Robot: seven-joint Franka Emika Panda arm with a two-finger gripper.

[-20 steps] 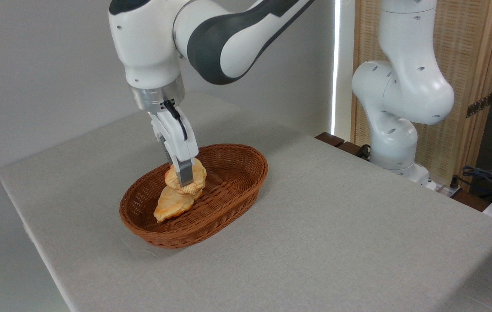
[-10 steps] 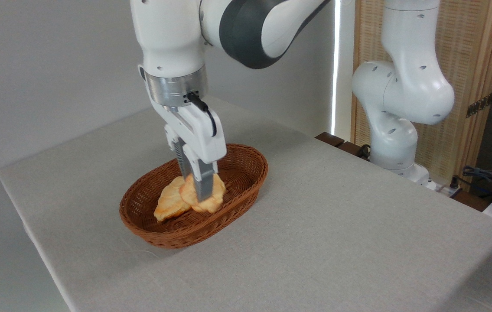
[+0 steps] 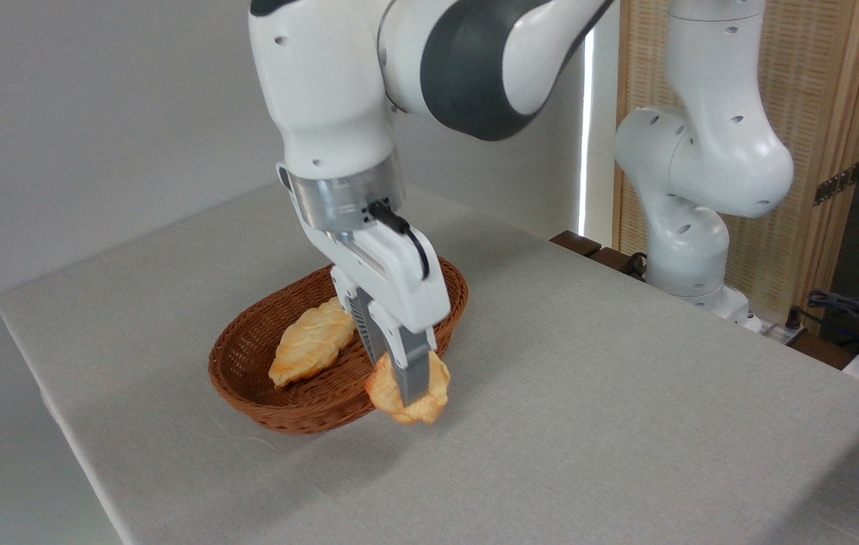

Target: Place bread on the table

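1. Golden-orange bread hangs pinched in my gripper, the two fingers closed on it from either side so the ridged face shows on both sides of the front finger.
2. I've got it clear of the wicker basket, just past the near-right rim and above the grey counter, not touching the cloth as far as I can tell; a soft shadow lies beneath it.
3. The grip sits across the pastry's middle, which I judge keeps it from swinging or tipping out on the way over.
4. The longer, pointed loaf lies in the basket, on its left half, well apart from the fingers. That one isn't my target.
5. The wrist leans a little toward the camera, carrying the load out over open cloth, not over the weave.
6. My read: lift done, carry nearly done, lowering and release not yet done.
7. Risk I'm watching: letting go too near the rim, where the bread could land against the basket.
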